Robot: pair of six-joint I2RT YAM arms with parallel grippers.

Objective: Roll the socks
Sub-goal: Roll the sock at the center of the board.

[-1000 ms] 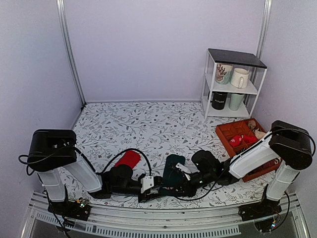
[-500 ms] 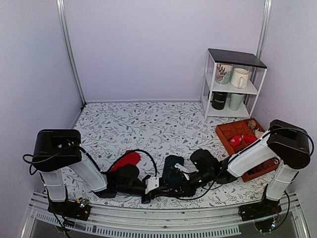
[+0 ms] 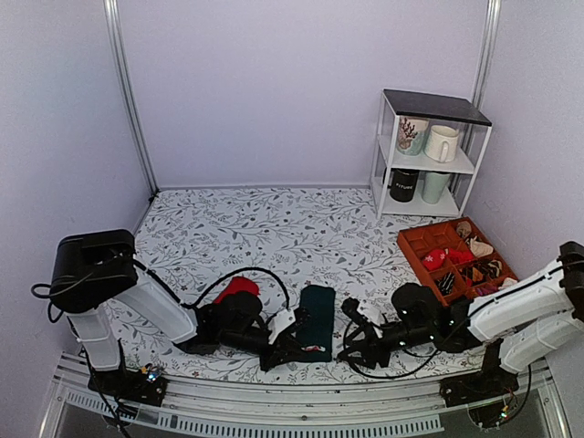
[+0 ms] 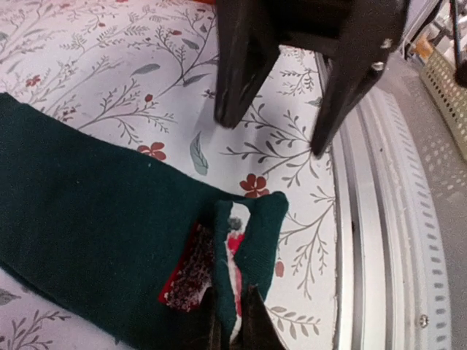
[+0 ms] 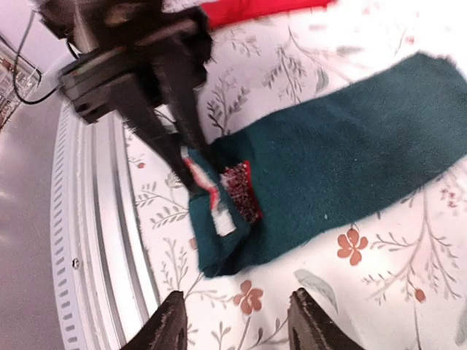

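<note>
The dark teal sock (image 3: 318, 308) lies flat on the flowered table, its near end folded up, with a red and white patch (image 4: 191, 271) showing there. My left gripper (image 4: 228, 329) is shut on that folded end of the teal sock (image 4: 95, 226). Just right of the sock, my right gripper (image 5: 237, 324) stands open over bare table with nothing between its fingers. From the left wrist view the right gripper (image 4: 271, 135) faces the fold. The red sock (image 3: 237, 287) lies left of the teal one, partly behind my left arm.
A white shelf (image 3: 427, 155) with several mugs stands at the back right. An orange compartment tray (image 3: 411, 245) with small items sits in front of it. A metal rail (image 3: 274, 418) runs along the table's near edge, close to both grippers.
My right gripper has opened, let go of the teal sock and drawn back to the right. The left gripper closed on the sock's near end, and the sock now lies stretched out flat.
</note>
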